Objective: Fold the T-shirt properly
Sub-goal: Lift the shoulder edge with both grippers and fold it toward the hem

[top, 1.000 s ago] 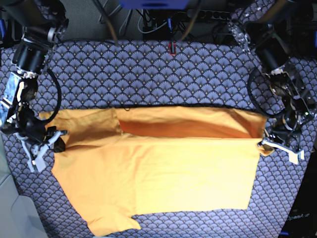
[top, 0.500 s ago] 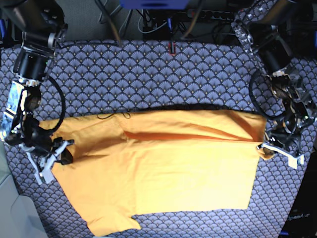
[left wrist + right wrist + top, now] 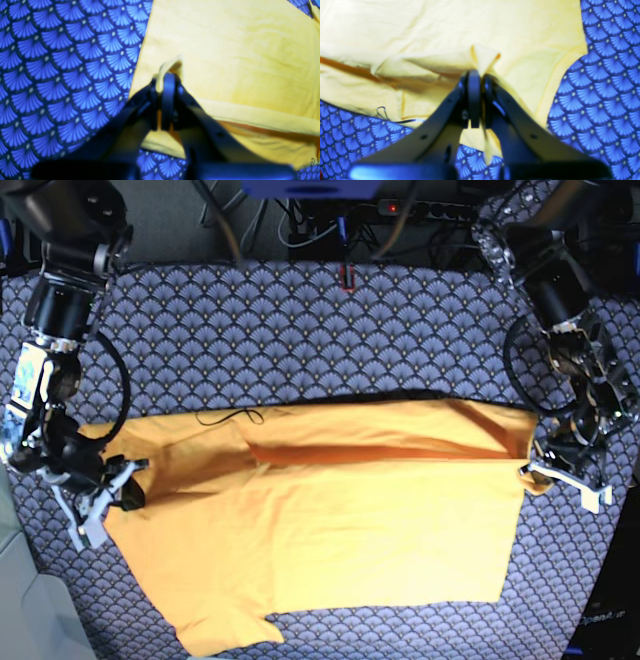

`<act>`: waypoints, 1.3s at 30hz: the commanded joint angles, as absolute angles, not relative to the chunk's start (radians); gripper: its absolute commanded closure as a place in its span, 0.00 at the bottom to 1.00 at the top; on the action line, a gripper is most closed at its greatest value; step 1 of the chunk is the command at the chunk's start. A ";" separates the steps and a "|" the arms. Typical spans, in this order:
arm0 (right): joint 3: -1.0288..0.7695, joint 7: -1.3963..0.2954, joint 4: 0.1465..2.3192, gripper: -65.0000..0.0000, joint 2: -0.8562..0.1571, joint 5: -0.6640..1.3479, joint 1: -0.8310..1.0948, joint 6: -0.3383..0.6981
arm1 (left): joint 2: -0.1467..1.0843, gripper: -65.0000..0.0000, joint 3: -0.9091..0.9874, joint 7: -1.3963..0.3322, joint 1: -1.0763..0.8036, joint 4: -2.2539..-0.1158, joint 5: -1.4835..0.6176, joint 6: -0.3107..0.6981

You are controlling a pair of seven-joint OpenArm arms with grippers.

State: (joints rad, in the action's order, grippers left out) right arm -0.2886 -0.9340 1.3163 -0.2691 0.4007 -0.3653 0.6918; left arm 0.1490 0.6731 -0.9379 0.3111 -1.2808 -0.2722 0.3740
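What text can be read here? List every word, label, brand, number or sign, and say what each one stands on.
"OpenArm": faint grey letters on the dark surface at the base view's lower right corner; the last letters are hard to make out.
Small red tag at the far edge of the patterned cloth: too small to read.
T-shirt: no print or readable label shows in any view.

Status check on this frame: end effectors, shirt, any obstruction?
Left end effector shut on T-shirt edge. Right end effector shut on opposite edge. Shirt partly folded on patterned cloth. Loose dark thread at the fold.
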 commanded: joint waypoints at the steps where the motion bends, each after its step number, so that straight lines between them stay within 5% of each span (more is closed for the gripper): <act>1: -0.295 -0.914 1.333 1.00 -0.286 0.418 -0.389 0.698 | 0.162 0.91 0.673 -0.917 0.337 -1.299 -0.285 0.380; 6: -0.300 -0.912 1.333 1.00 -0.300 0.418 -0.366 0.698 | 0.162 0.76 0.673 -0.917 0.344 -1.308 -0.285 0.380; 25: -0.302 -0.914 1.333 1.00 -0.298 0.418 -0.334 0.698 | 0.162 0.75 0.676 -0.928 0.334 -1.310 -0.286 0.386; 32: -0.302 -0.915 1.333 0.69 -0.298 0.423 -0.335 0.698 | 0.163 0.74 0.679 -0.928 0.297 -1.311 -0.291 0.389; 36: -0.302 -0.917 1.333 0.46 -0.300 0.424 -0.323 0.698 | 0.162 0.57 0.679 -0.928 0.255 -1.363 -0.291 0.389; 39: -0.348 -0.935 1.336 0.40 -0.302 0.424 -0.308 0.698 | 0.153 0.46 0.679 -0.928 0.211 -1.432 -0.292 0.390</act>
